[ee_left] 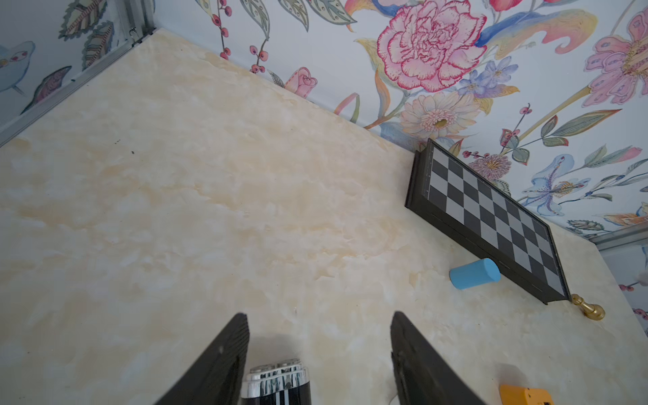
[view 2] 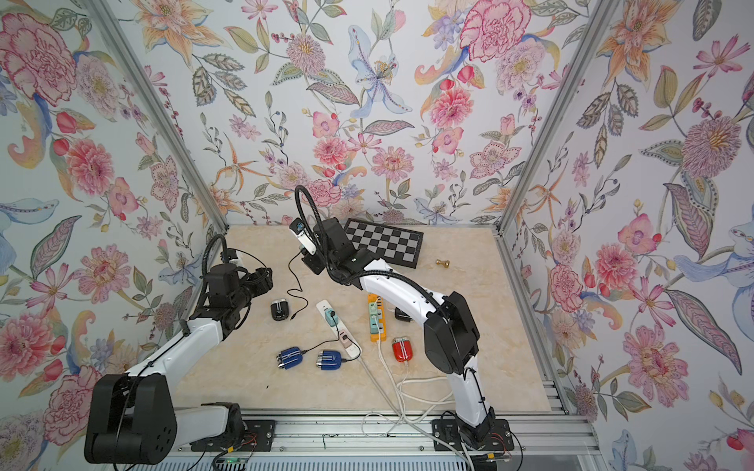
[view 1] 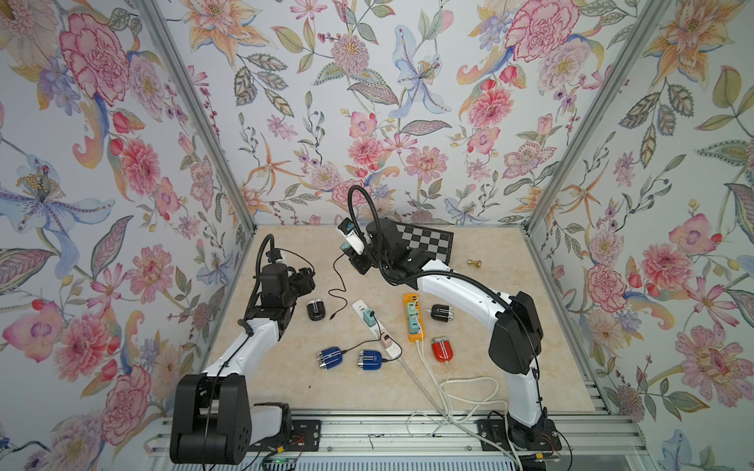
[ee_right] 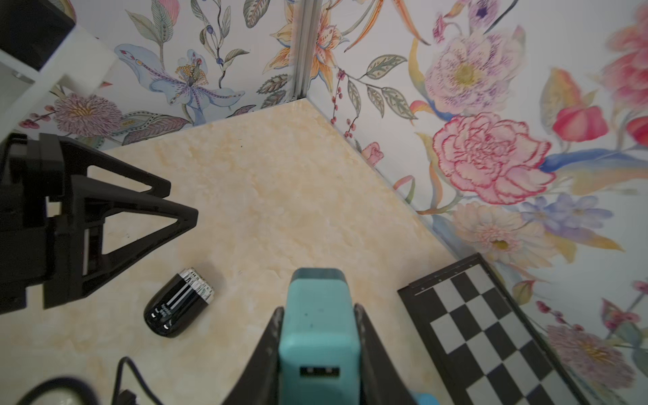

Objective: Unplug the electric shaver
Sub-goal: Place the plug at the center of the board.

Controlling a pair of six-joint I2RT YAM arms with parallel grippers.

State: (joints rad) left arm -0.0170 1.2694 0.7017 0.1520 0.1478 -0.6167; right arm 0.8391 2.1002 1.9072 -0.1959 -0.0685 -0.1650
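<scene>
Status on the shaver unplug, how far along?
Done: black shaver lies on the table, the loose cable end beside it, not plugged in. In hand: right fingers hold the teal adapter in the air; left fingers stand open by the shaver. Left: probably set the adapter down.

Black electric shaver point(view 1: 315, 310) with chrome foil head is lying flat on the marble tabletop point(view 1: 265, 367), nothing plugged in. Its thin black cable point(view 1: 334, 271) is trailing loose, free plug end resting just beside it, far end rising to a teal adapter point(ee_right: 317, 326) being held clear of the tabletop.
</scene>
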